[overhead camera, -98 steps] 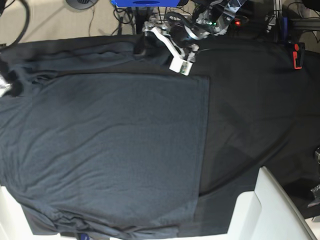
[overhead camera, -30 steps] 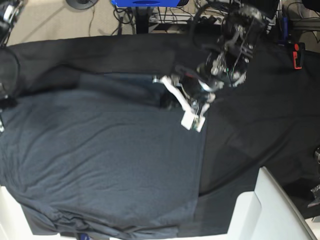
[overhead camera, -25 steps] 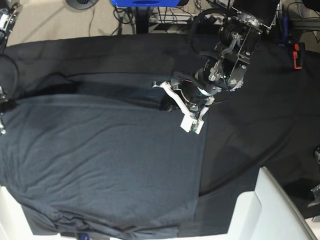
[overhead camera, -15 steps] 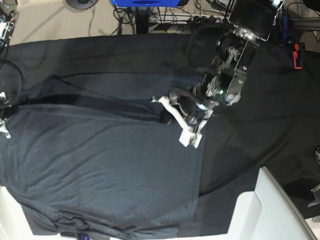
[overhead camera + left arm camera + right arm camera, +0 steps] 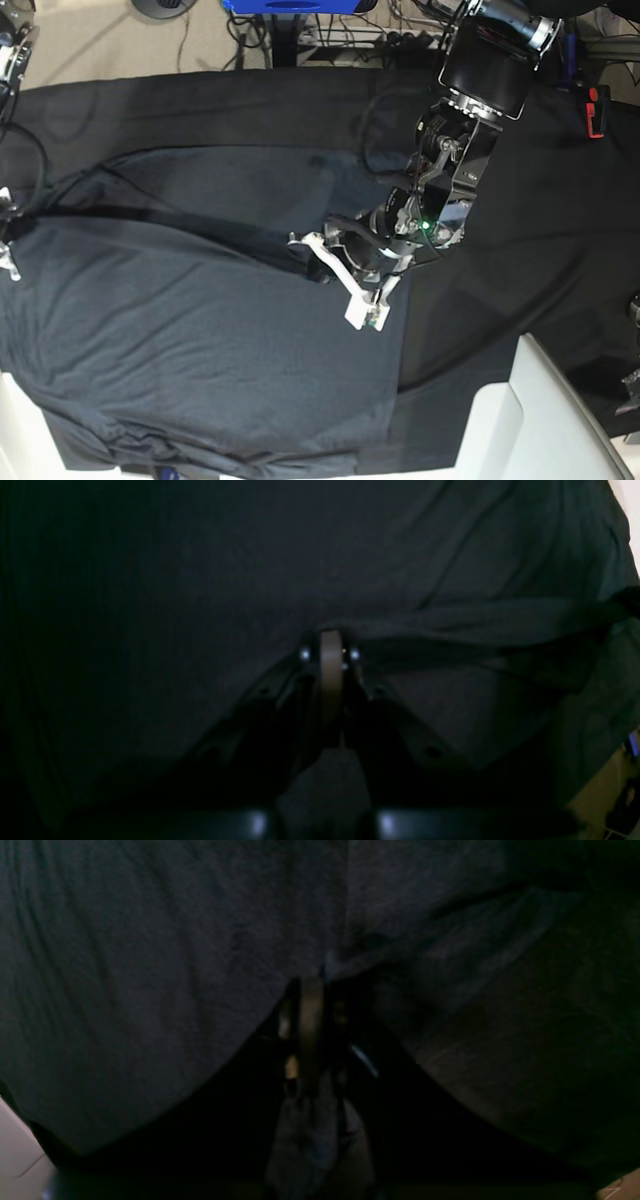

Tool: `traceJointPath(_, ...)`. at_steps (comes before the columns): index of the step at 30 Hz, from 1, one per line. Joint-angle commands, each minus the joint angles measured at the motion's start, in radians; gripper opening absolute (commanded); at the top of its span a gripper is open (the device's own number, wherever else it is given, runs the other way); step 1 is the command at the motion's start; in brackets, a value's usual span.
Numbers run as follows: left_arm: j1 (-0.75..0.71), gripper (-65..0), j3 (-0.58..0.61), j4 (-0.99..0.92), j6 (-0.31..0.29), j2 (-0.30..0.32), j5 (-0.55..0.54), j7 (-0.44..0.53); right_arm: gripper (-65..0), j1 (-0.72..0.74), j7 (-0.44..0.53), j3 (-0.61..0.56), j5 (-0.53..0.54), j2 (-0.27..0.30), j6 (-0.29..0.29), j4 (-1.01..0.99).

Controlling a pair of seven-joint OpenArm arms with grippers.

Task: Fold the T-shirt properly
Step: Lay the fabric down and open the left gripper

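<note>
Base view: overhead, looking straight down on the whole table [image 5: 560, 190], far enough to take in floor and cables along the top edge. Wrist views: each mounted behind its own jaws, aimed along them, very close to dark cloth. Shared by all three: the T-shirt [image 5: 200, 330] [image 5: 500, 560] [image 5: 150, 940].

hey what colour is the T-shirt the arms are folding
Charcoal grey, slightly heathered; the T-shirt shows best in the base view, a shade lighter than the blacker table cloth.
</note>
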State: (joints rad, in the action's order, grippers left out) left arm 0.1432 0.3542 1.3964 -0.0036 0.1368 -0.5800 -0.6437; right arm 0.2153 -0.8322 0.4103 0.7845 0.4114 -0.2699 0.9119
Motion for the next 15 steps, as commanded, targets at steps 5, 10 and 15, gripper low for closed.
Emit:
traceJointPath(5, 0.026, -65.0, -0.016, 0.025, -0.005, -0.001, -0.008, 0.023, -39.0, 0.023, 0.006, 0.005, 0.010, 0.024, 0.007, 0.023)
traceJointPath(10, 0.026, -32.7, -0.017, 0.027, 0.020, 0.008, -0.011, 0.025, -24.0, 0.016, 0.011, 0.008, 0.010, 0.024, 0.008, 0.072)
traceJointPath(15, 0.005, -6.6, -0.077, 0.076, 0.020, 0.017, -0.016, 0.025, -20.1, -0.040, 0.014, 0.017, 0.011, 0.028, 0.008, 0.195)
